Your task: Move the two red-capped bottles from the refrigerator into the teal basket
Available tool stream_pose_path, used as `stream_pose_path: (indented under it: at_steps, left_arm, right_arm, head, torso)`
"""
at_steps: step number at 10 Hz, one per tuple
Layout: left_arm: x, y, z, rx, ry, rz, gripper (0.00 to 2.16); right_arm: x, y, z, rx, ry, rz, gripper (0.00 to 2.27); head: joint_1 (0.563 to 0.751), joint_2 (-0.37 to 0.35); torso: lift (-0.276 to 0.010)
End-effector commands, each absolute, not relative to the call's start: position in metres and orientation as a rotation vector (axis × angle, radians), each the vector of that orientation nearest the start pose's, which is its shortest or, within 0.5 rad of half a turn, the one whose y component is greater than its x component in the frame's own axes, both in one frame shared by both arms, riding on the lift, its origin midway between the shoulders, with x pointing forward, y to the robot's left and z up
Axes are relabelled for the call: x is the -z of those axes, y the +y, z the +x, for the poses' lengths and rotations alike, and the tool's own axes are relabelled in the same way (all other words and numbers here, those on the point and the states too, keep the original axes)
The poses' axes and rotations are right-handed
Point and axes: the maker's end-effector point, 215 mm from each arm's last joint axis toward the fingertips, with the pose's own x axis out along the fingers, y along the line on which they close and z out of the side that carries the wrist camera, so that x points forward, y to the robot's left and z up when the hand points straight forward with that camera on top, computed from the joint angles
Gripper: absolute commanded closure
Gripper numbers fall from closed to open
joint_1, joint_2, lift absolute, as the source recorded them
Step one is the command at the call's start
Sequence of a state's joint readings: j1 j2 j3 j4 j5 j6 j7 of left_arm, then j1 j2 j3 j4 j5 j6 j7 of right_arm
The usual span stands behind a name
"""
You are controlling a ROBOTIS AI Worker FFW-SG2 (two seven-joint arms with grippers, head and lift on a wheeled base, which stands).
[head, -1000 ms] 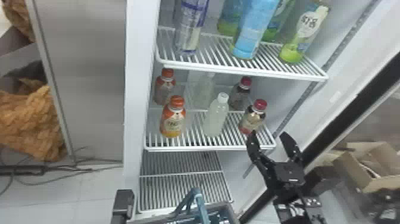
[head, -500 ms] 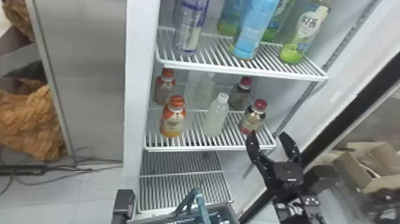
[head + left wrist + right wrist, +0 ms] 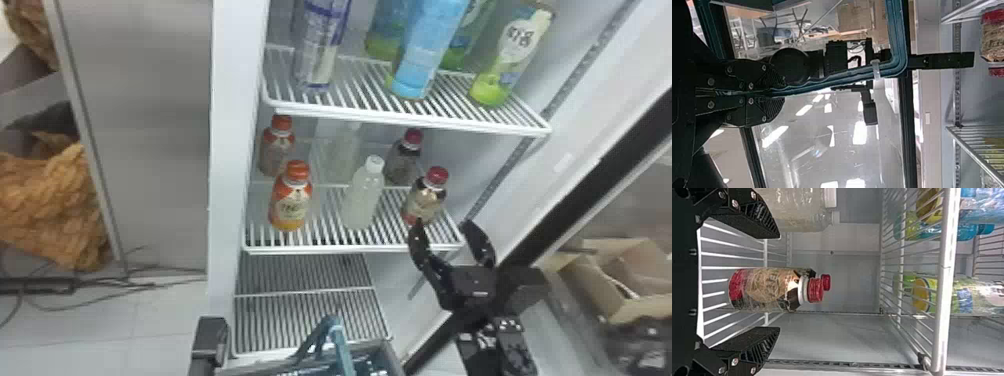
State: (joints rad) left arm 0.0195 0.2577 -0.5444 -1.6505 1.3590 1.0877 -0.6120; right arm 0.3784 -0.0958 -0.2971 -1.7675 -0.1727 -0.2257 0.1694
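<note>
One red-capped bottle point(image 3: 425, 202) stands near the shelf's point(image 3: 350, 248) front right corner; the other red-capped bottle point(image 3: 403, 162) is behind it. The right gripper point(image 3: 442, 227) is wide open with nothing in it, near that corner. The left gripper point(image 3: 211, 335) pinches the teal basket's point(image 3: 395, 354) handle point(image 3: 336, 337) tight.

We see a slatted white wire shelf point(image 3: 330, 248). Upright on it, we find two orange-capped bottles point(image 3: 290, 205), two pale white-capped bottles point(image 3: 364, 199) and two dark red-capped bottles point(image 3: 425, 199).
</note>
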Motion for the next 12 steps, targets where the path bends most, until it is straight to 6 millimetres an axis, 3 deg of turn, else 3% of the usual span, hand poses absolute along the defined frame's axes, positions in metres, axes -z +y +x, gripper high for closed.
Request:
stream_pose_path:
  at_steps: [1,6,12]
  left_arm:
    - [0.345,-0.129,0.216,1.504,1.098,-1.220,1.11]
    - [0.345,-0.130,0.216,1.503,1.094,-1.220,1.11]
    - [0.345,-0.130,0.217,1.500,1.094,-1.223,1.11]
  right_arm:
    - [0.346,-0.390,0.465,0.108,-0.072,-0.043,0.19]
    - [0.347,-0.406,0.496,0.126,-0.078,-0.039,0.19]
    - [0.345,-0.409,0.528,0.121,-0.060,-0.050,0.19]
  head:
    - [0.695,-0.350]
    - [0.695,-0.350]
    - [0.695,-0.350]
  torso:
    - [-0.228]
    - [-0.228]
    - [-0.228]
